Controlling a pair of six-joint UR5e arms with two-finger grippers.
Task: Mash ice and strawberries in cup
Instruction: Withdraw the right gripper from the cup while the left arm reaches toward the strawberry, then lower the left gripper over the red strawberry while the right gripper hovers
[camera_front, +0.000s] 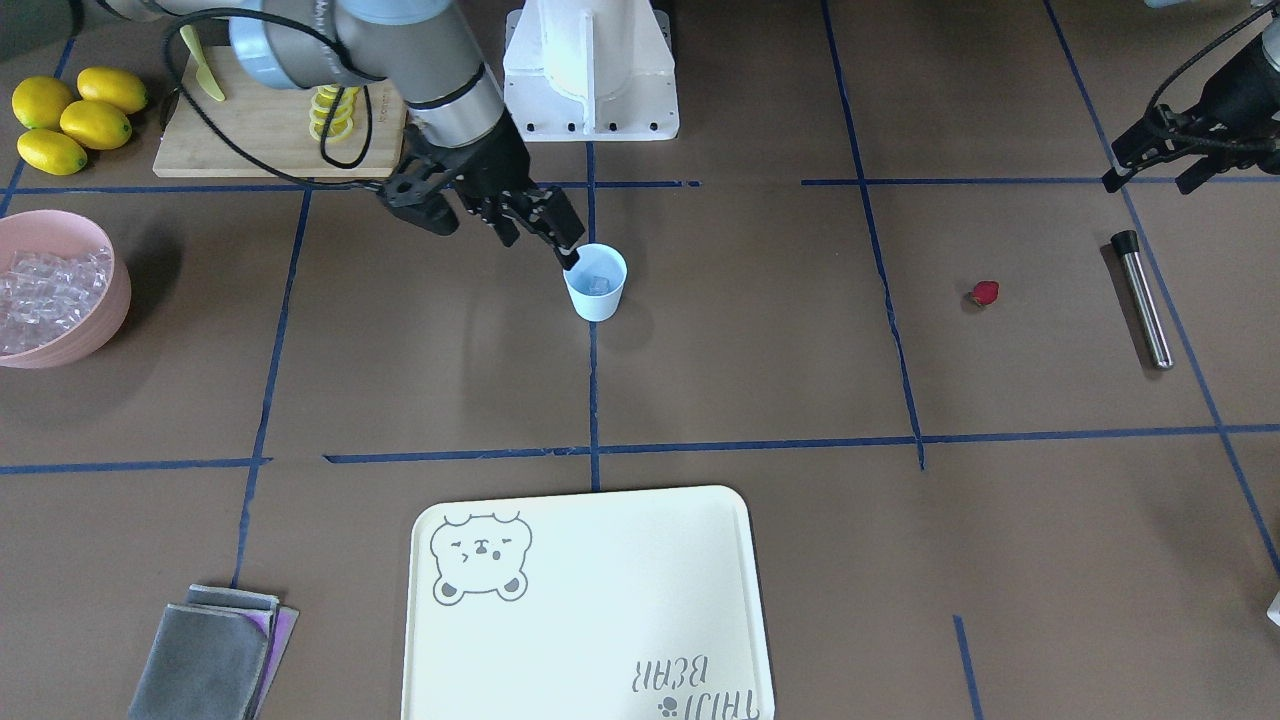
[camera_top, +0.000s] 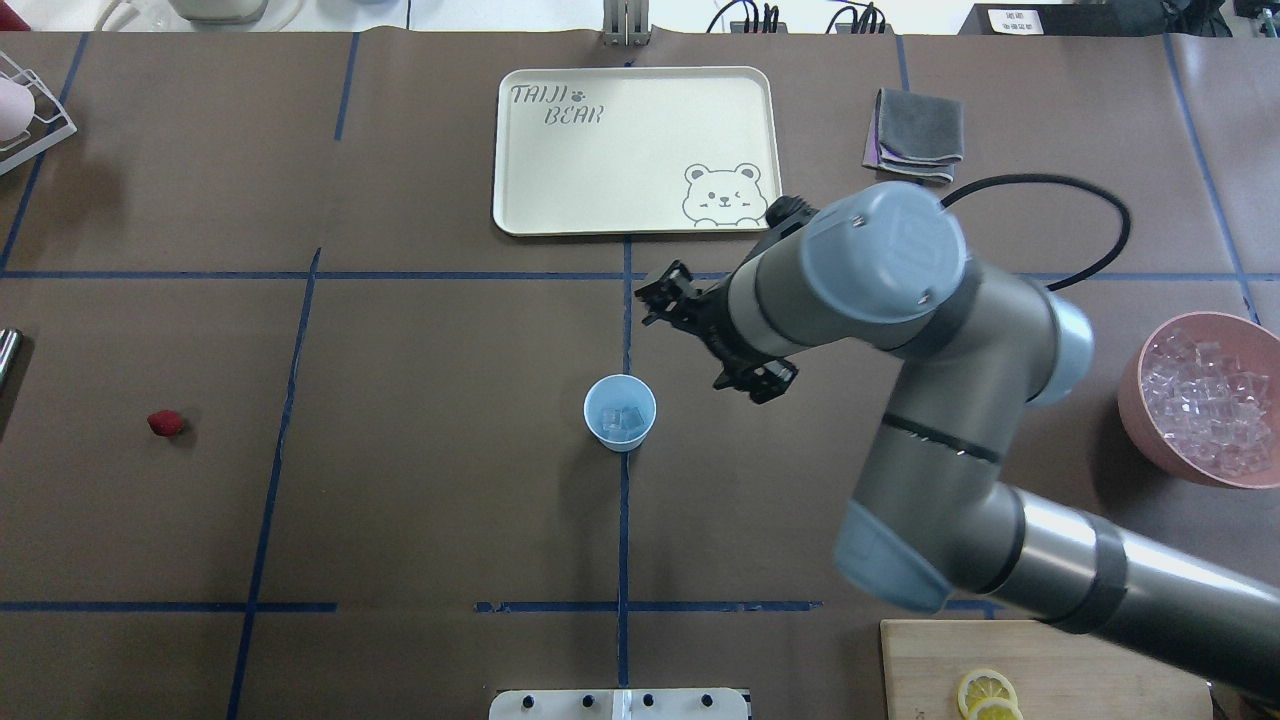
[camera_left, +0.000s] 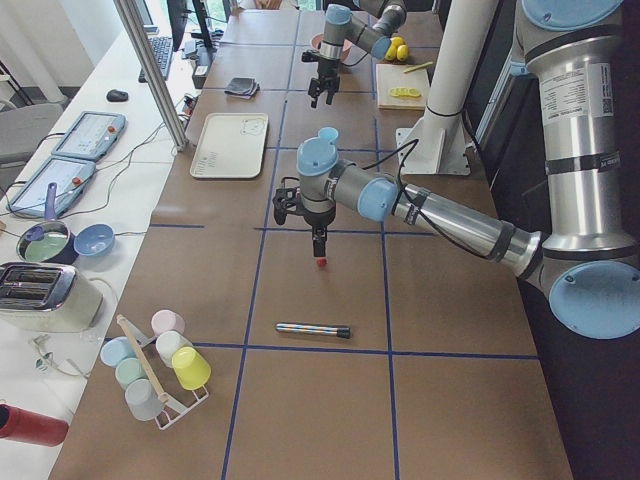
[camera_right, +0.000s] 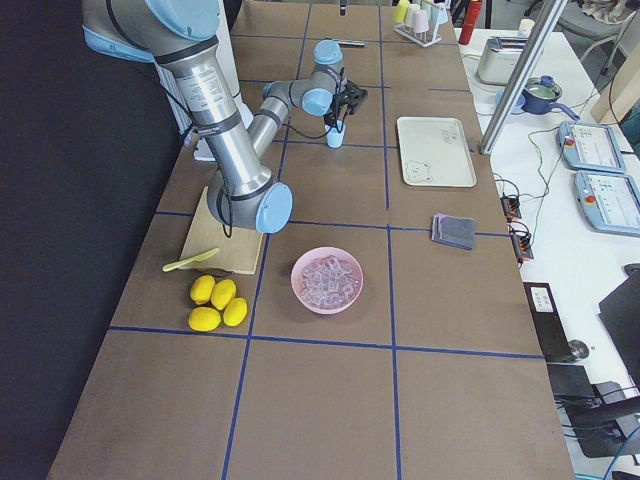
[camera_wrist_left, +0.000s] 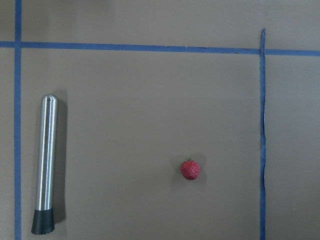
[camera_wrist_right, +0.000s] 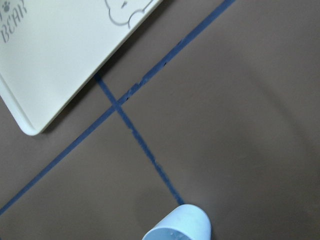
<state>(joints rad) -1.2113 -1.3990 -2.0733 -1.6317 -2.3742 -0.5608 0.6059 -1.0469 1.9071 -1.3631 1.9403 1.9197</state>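
Right gripper: shown spread wide with nothing held. It is poised just beside the cup, and one fingertip is seen at the cup's rim in the front-facing view. Whether contact is made cannot be told.
Right gripper, overhead: seen beside the cup, offset toward the tray.
Left gripper: cut by the frame edge in the front-facing view and seen small in the left side view, where it is held above the strawberry. It is parted wide.
Cup: stood upright on the blue centre tape line near the middle of the table, with its mouth upward.
Ice: a few clear cubes are seen inside the cup.
Strawberry: one red piece is laid on the bare table on the robot's left side, well apart from the cup. It is also shown in the left wrist view.
Muddler: a steel rod with a black end, laid flat near the strawberry and not touching it.
Pink bowl: placed at the robot's right, filled with further clear cubes.
Cutting board: lemon slices are carried on it, and whole lemons are grouped beside it.
Tray, front-facing: a cream tray with a bear print, set on the operators' side of the cup, with folded cloths beside it.
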